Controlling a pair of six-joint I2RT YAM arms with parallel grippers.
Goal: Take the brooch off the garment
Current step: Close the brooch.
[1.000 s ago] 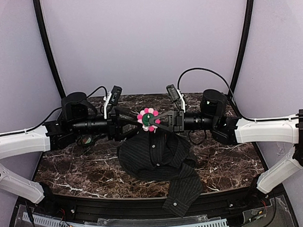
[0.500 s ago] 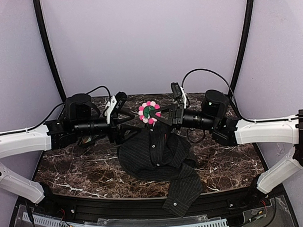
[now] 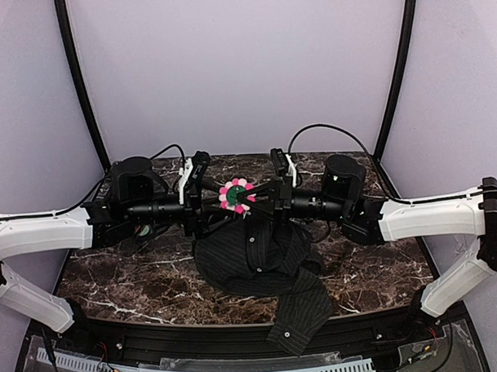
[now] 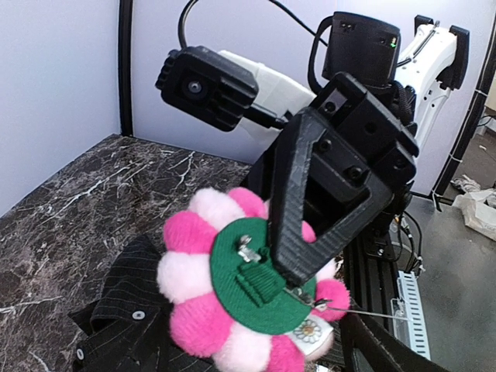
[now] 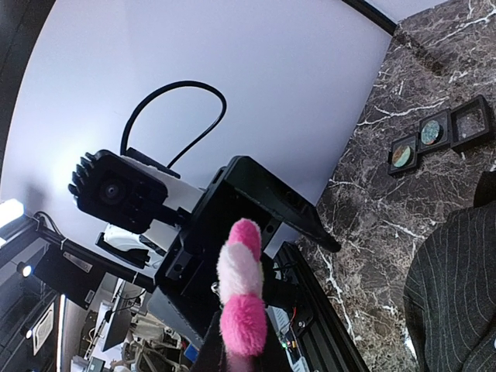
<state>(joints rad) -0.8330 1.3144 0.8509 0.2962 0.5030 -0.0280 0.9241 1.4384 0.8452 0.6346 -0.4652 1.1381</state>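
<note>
Risk sits mainly in the pin: we see the brooch (image 3: 237, 195) up in the air at 12 o'clock of the shirt (image 3: 259, 255), its green back turned to the left wrist camera, with the right gripper (image 4: 293, 277) clenched on that back and a thin pin wire standing out bare. Whether the left gripper (image 3: 219, 205) grips it or is released we cannot tell, nor whether the pin is free of the cloth. If it is caught, we judge a pull would drag the shirt up or tear it; a weak pinch could let the brooch twist and drop. Both arms meet nose to nose, so they could knock together. Bare table (image 3: 113, 276) lies at 3 and 9 o'clock of the shirt, a sleeve (image 3: 301, 327) overhangs the edge at 6 o'clock, and the back wall closes 12 o'clock
</note>
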